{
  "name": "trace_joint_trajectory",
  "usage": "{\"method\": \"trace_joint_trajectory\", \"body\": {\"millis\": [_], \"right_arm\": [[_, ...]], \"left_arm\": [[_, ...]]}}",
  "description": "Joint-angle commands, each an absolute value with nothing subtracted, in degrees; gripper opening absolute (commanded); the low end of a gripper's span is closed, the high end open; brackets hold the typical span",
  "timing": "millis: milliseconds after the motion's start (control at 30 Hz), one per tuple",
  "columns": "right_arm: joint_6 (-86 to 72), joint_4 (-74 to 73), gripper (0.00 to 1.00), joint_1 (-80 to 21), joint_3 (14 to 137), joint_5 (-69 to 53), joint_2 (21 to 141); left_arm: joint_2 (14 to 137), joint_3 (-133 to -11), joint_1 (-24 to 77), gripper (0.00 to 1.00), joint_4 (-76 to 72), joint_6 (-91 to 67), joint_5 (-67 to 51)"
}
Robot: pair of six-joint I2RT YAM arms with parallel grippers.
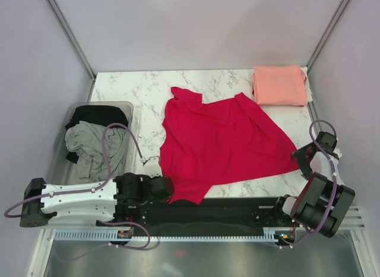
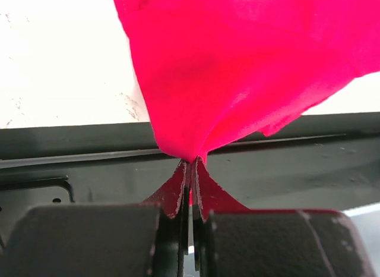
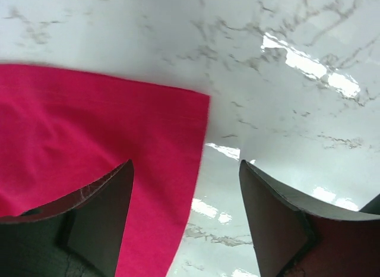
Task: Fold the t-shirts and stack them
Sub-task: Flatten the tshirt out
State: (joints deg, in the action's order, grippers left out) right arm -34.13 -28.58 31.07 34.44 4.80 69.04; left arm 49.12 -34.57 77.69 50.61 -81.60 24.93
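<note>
The left hand (image 2: 191,170) is squeezing shut on a corner of the red t-shirt (image 1: 219,140), and the cloth is spreading out in front of it across the table (image 1: 136,87). The right hand (image 3: 185,167) is standing open over another corner of the same shirt, 1 finger above the cloth and 1 above bare table. The pink t-shirt (image 1: 279,85) is lying folded far ahead of the right hand. The grey t-shirt (image 1: 89,149) and the black t-shirt (image 1: 98,115) are sitting in the clear bin (image 1: 119,103) just beside the left hand.
</note>
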Motion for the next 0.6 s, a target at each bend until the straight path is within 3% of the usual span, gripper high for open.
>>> {"method": "trace_joint_trajectory", "body": {"millis": [0,100,267,367,400,433,467,567], "right_arm": [[-36.56,-26.11,0.79,32.96,32.79,6.24,70.83],[-36.48,-23.21,0.75,33.57,31.55,6.15,72.59],[-34.64,-17.4,0.57,35.33,32.16,4.14,78.91],[-34.28,-16.09,0.4,35.77,32.17,0.89,81.3],[-34.28,-15.47,0.17,35.77,31.65,0.18,81.04],[-34.1,-14.77,0.05,35.77,31.03,-2.7,80.77],[-34.28,-14.59,0.0,35.77,30.68,-3.68,80.6],[-34.54,-14.5,0.0,35.77,29.71,-6.76,78.84]], "left_arm": [[51.06,-34.98,77.52,0.02,50.98,-84.46,27.25],[51.77,-35.86,77.52,0.02,50.71,-83.59,27.6],[51.59,-35.95,77.52,0.02,50.89,-83.14,27.51],[51.07,-35.33,77.52,0.02,50.89,-83.23,27.33],[50.89,-35.25,77.52,0.02,50.89,-83.32,27.42],[50.8,-35.16,77.52,0.02,50.8,-83.41,27.6],[50.37,-35.16,77.52,0.02,50.89,-83.23,27.77],[49.66,-35.77,77.52,0.02,50.89,-82.71,28.47]]}}
